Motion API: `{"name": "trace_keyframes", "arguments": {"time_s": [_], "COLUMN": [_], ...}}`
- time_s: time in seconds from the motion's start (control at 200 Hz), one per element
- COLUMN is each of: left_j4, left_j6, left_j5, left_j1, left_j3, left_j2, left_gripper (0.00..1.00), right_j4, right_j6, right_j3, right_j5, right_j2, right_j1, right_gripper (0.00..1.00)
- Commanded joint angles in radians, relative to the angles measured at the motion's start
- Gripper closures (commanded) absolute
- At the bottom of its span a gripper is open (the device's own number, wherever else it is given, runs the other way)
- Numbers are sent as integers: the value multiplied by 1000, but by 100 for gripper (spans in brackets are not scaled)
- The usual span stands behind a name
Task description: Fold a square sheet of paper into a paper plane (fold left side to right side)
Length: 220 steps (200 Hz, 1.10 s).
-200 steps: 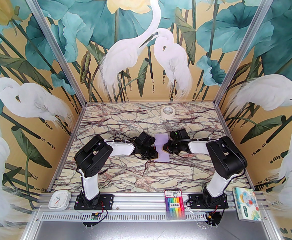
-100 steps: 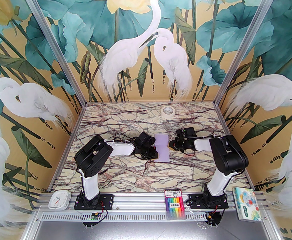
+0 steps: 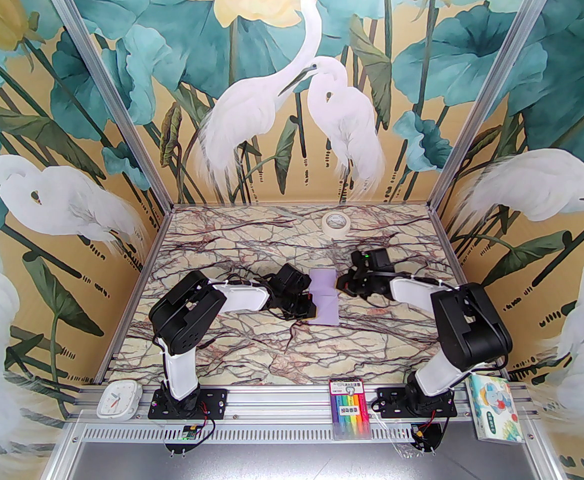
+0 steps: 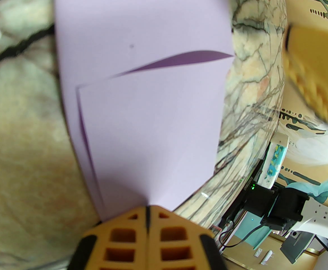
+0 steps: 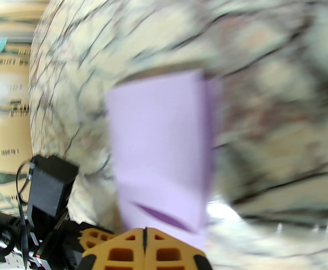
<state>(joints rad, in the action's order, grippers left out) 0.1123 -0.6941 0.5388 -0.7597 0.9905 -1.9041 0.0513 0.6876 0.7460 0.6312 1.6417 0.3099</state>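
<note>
The square sheet of paper [image 3: 325, 302] is pale lavender and lies mid-table, folded into an upright strip with an upper flap slightly lifted. The left wrist view shows the sheet [image 4: 152, 122] with a dark gap under that flap. My left gripper [image 3: 313, 302] is shut, with its tip [image 4: 147, 210] resting on the strip's left edge. My right gripper [image 3: 341, 284] is shut beside the strip's far right edge. The blurred right wrist view puts the right gripper [image 5: 145, 232] at the end of the sheet [image 5: 158, 139]. A paper plane is out of view.
A white tape roll [image 3: 335, 223] sits at the back of the marble table [image 3: 251, 348]. On the front rail are a white clock [image 3: 118, 399], a marker pack [image 3: 350, 408] and a colourful tissue pack [image 3: 494, 408]. Printed walls enclose three sides.
My right gripper slid off the strip's middle to its far right edge, and that arm's elbow swung toward the near right. A flap now stands up on the paper. The left arm stayed put.
</note>
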Motion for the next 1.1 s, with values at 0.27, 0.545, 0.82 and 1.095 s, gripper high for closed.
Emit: {"name": "trace_keyframes", "arguments": {"time_s": [0.27,0.545,0.82,1.095], "left_j4": [121,100,96,101], "left_j6": [-2,-12,-1,20], "left_j5": [-14,33,38,26], "left_j1": [-10,-10,-10,-10], "left_j3": [39,182,189,47], "left_j2": [0,-63,-136,-71], "left_gripper": [100,99,98,98], "right_j4": [-31,-25,-25,-6], "right_j6": [36,29,36,32], "right_j3": [-28,-41,-36,-27], "right_j5": [-75,-83,-87,-106], "right_j2": [132,129,135,144], "right_j1": [44,43,44,43], "right_gripper": [100,100,100,100]}}
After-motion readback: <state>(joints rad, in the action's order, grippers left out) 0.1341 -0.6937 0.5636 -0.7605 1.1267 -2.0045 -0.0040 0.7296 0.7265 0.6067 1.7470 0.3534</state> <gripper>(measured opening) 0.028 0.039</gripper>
